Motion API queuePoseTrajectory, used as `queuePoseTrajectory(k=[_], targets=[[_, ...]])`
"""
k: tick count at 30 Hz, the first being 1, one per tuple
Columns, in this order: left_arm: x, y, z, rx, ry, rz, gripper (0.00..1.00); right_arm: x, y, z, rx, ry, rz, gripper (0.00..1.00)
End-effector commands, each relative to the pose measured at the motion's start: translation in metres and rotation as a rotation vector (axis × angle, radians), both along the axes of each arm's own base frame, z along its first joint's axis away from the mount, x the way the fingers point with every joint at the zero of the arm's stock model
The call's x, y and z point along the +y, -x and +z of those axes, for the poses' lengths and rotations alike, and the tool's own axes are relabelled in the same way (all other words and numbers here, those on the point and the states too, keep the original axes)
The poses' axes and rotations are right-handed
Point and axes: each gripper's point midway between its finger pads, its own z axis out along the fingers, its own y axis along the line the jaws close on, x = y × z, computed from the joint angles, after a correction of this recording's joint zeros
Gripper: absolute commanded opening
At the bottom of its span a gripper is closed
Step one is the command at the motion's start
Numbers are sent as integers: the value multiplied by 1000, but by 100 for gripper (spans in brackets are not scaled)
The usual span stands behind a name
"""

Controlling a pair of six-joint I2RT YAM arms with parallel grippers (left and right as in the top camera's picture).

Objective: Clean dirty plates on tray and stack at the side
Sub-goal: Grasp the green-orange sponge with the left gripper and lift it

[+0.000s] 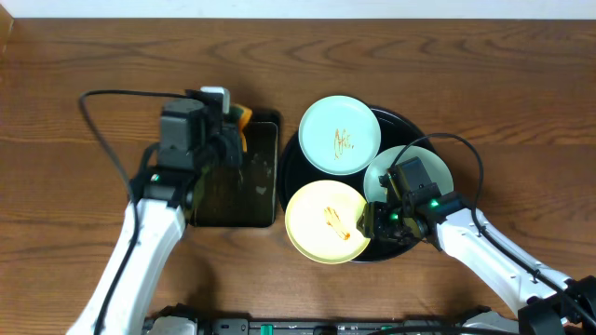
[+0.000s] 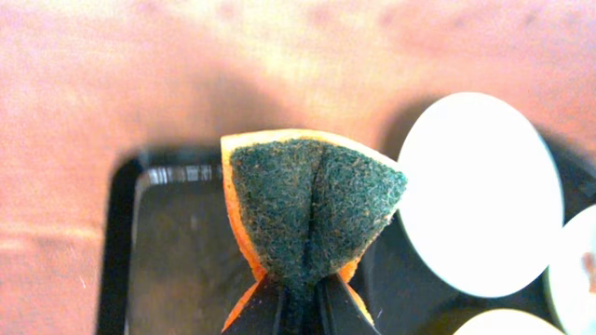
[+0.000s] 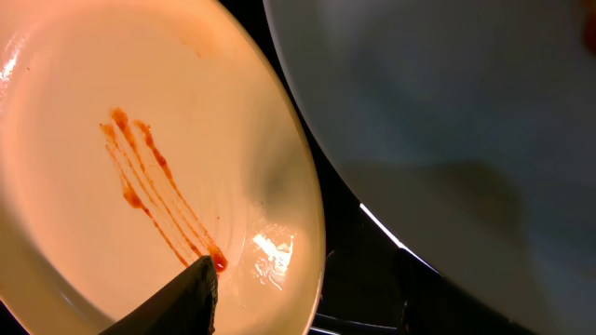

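Overhead, the round black tray (image 1: 406, 119) sits a little right of the middle of the wooden surface (image 1: 74, 56) and carries all three plates. A mint plate (image 1: 340, 135) with a thin sauce scribble lies toward the far edge. A yellow plate (image 1: 317, 223) with a smear lies toward the near edge, its edge over the tray's rim. A second mint plate (image 1: 438, 167) lies toward the right edge, partly hidden under the right arm (image 1: 484, 251).

The right claw (image 1: 372, 223) hovers at the yellow plate's right rim. The right wrist view shows one dark finger (image 3: 177, 302) at the end of the red-brown streaks (image 3: 154, 186); I cannot tell how wide or closed this claw is.

The left claw (image 2: 298, 302) is pinched tight on a green-faced orange sponge (image 2: 312, 200), above the rectangular black tray (image 1: 251, 195) just left of the round one.
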Motion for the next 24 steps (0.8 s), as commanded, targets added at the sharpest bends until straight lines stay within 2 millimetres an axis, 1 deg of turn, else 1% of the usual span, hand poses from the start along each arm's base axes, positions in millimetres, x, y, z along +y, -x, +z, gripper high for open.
queuePoseTrajectory(k=[1,6,12,16,24], targets=[[-3,3,39,-122,33,-11,8,4,-2,3,-3,-6,-1,57],[-3,5,71,-229,48,-12,8,4,-2,3,-2,-6,-1,59],[-3,6,93,-310,59,-13,8,4,-2,3,-3,-6,-1,59],[-3,7,98,-327,62,-13,7,4,-2,3,-3,-6,-1,59],[-3,7,98,-327,62,-13,8,4,-2,3,-2,-6,-1,59]])
